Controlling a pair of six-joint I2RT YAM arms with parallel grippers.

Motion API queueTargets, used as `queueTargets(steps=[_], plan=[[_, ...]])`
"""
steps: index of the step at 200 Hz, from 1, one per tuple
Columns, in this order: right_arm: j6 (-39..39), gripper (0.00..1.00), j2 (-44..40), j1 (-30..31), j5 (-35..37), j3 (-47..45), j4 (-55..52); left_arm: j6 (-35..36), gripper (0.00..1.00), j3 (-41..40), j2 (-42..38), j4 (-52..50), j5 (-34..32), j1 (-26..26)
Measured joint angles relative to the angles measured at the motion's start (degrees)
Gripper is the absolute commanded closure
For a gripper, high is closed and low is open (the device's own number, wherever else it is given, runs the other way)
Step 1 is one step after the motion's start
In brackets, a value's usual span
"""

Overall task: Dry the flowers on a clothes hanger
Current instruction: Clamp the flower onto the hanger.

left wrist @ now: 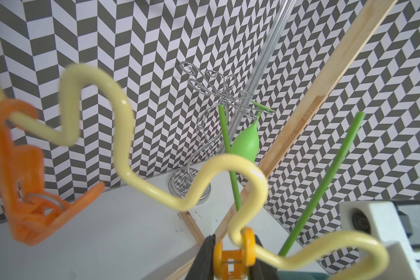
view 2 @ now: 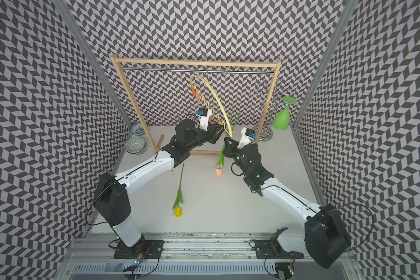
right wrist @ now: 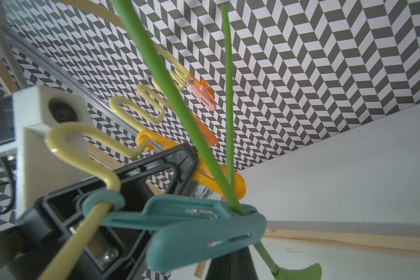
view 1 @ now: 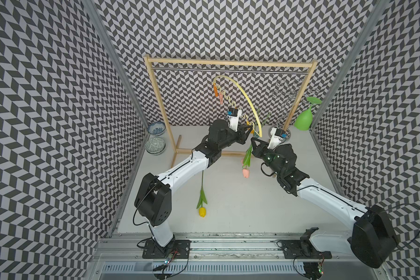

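1. Currently, the clothes hanger (view 1: 250, 101) hangs tilted from the rack rail (view 1: 204, 70).
2. Left gripper (view 1: 249, 127) is clamped on an orange clothespin (left wrist: 230, 260) on the hanger's wavy bar.
3. Right gripper (view 1: 252, 140) is closed on a pink tulip (view 1: 246, 173), bloom downward.
4. Yellow tulip (view 1: 202, 211) lies on the table (view 1: 277, 206).

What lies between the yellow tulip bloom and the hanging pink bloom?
Only bare table, between yellow bloom and pink bloom, in both top views.

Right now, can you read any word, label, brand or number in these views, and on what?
No readable text in any view.
The hanger, pegs and flowers: no print.
The bowls: patterns only.
The boards at the arm bases: too small to read.
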Motion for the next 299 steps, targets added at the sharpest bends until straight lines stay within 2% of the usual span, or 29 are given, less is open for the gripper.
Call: queueTargets(steps=[95,238,263,282,299], plan=[[0.87,1.0,3.39,-1.05,-2.95,-0.09,0.17,0.02,0.74,0.0,0.0,0.0,0.0,0.0],[-0.02,1.0,0.63,-1.16,-4.59,-0.09,1.4,0.2,0.74,0.0,0.0,0.28,0.22,-0.02],[-0.07,1.0,0.68,-1.16,-4.9,-0.09,1.42,0.15,0.69,0.0,0.0,0.28,0.2,-0.02],[-0.07,1.0,0.68,-1.16,-5.42,-0.09,1.51,0.04,0.59,0.0,0.0,0.2,0.17,-0.02],[-0.11,0.82,0.68,-1.16,-5.68,-0.09,1.68,0.26,0.55,0.0,0.0,0.15,0.17,-0.02]])
